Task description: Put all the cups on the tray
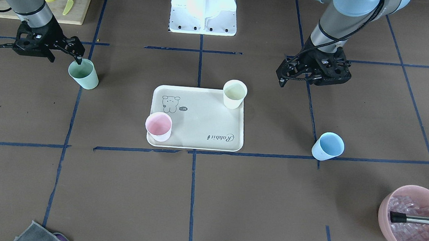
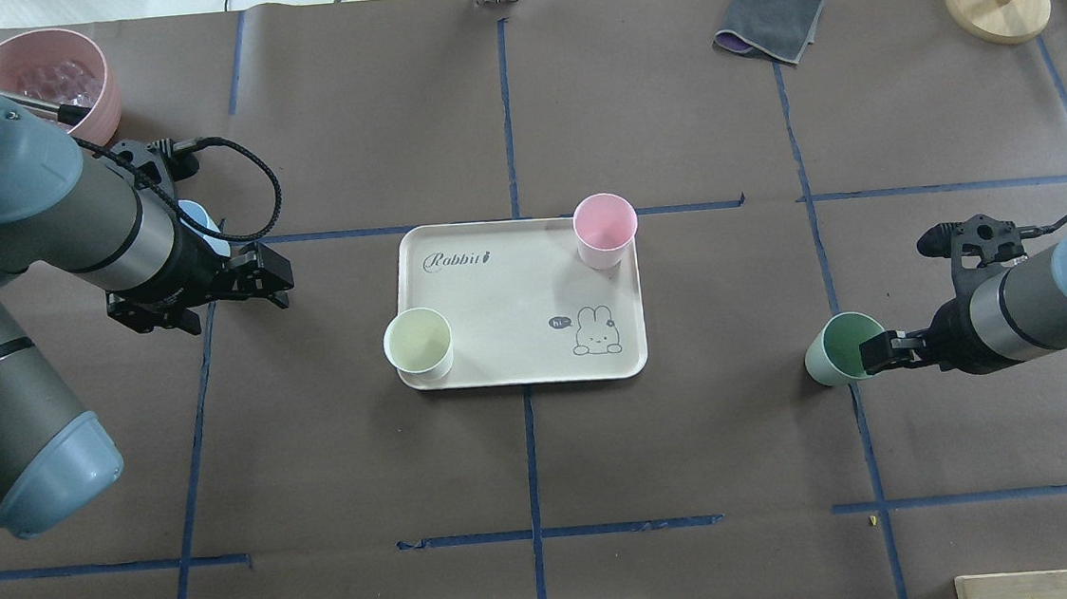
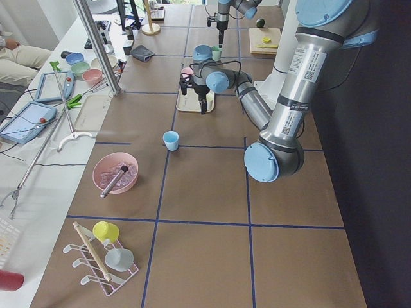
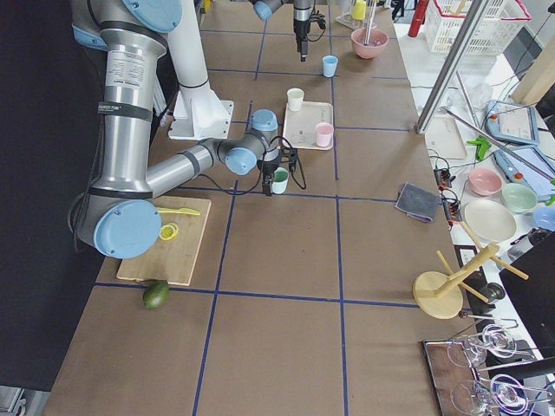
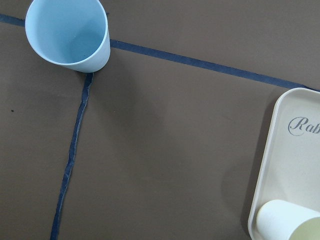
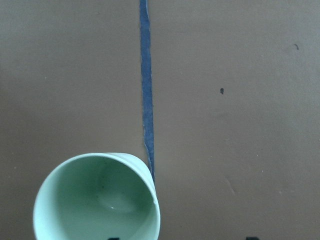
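Right gripper [image 1: 66, 59] spread, straddling mint cup [image 1: 84, 74] wall | left gripper [image 2: 285, 283] spread, empty | pink cup [image 1: 158, 127], cream cup [image 1: 234, 94] on tray [image 1: 202, 123]

The middle of the tray [image 2: 513, 287] is left bare. Only two opposite corners are taken, by the cream cup [image 2: 418, 344] and the pink cup [image 2: 604, 229]. Open bench [image 2: 744, 435] is seen between the tray and the green cup [image 2: 833, 352], and likewise between the tray and the blue cup [image 1: 328, 146]. The green cup's wall is straddled by the spread fingers of the right gripper [image 1: 66, 58]. The pink bowl [image 1: 384, 222] is kept well apart from the blue cup.
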Controlling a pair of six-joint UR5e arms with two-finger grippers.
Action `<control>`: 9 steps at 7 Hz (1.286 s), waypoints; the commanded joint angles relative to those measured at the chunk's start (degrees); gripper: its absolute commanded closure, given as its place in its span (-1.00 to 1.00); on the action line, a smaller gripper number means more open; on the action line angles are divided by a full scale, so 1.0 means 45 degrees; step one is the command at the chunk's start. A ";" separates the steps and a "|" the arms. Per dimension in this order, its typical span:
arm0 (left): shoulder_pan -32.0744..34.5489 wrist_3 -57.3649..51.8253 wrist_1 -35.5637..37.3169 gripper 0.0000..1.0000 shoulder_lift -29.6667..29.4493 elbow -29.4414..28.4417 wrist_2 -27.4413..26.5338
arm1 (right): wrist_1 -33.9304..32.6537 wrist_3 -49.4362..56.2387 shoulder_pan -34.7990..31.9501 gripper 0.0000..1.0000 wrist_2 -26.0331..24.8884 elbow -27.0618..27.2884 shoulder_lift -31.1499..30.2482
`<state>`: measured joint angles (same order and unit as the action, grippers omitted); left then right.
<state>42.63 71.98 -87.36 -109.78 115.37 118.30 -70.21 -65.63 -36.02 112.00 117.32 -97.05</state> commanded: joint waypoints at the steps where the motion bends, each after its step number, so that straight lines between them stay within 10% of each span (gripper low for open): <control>1: 0.0000 0.0000 0.0000 -1.00 0.0020 -0.0013 -0.0020 | 0.0016 0.0053 0.0016 0.02 0.0053 -0.0389 0.0336; 2: 0.0000 0.0000 0.0000 -1.00 0.0020 -0.0013 -0.0020 | 0.0016 0.0054 0.0016 0.68 0.0034 -0.0369 0.0355; 3: 0.0000 0.0019 0.0000 -1.00 0.0020 -0.0013 -0.0020 | 0.0016 -0.0004 0.0016 0.94 0.0053 -0.0330 0.0549; 6: -0.0020 0.0020 0.0000 -1.00 0.0020 -0.0013 -0.0039 | -0.0217 -0.0315 0.0016 1.00 0.0364 -0.0174 0.1581; 9: -0.0039 0.0039 0.0000 -1.00 0.0039 -0.0052 -0.0039 | -0.4127 -0.1913 0.0307 1.00 0.0424 -0.0289 0.5593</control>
<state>42.48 72.15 -87.36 -109.63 115.23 118.12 -80.47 -71.41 -35.54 113.90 116.46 -80.18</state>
